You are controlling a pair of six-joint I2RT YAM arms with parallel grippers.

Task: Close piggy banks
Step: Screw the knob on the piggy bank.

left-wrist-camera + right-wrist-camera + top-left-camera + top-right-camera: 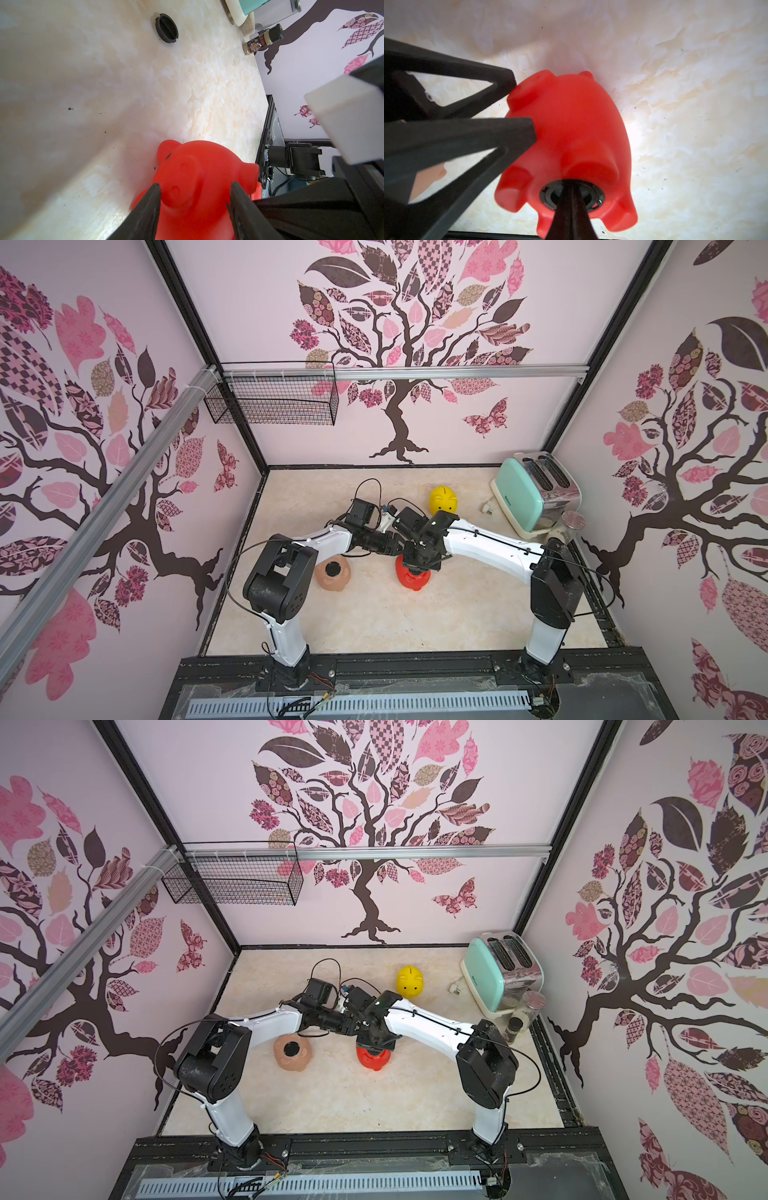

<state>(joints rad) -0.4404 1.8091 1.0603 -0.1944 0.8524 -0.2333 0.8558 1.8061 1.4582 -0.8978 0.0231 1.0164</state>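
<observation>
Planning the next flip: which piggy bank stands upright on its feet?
The yellow piggy bank, at the back near the mint-green toaster, coin slot up. The peach-pink piggy bank and the red piggy bank lie belly-up.

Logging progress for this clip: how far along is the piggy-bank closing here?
Done, apparently: the peach pig lies belly-up with a black plug in its hole. In hand: the left gripper clamps the red pig at the head while the shut right gripper presses a second plug into its belly. Left: the yellow pig stands upright, belly hidden, and a loose plug lies on the table, likely meant for it.
</observation>
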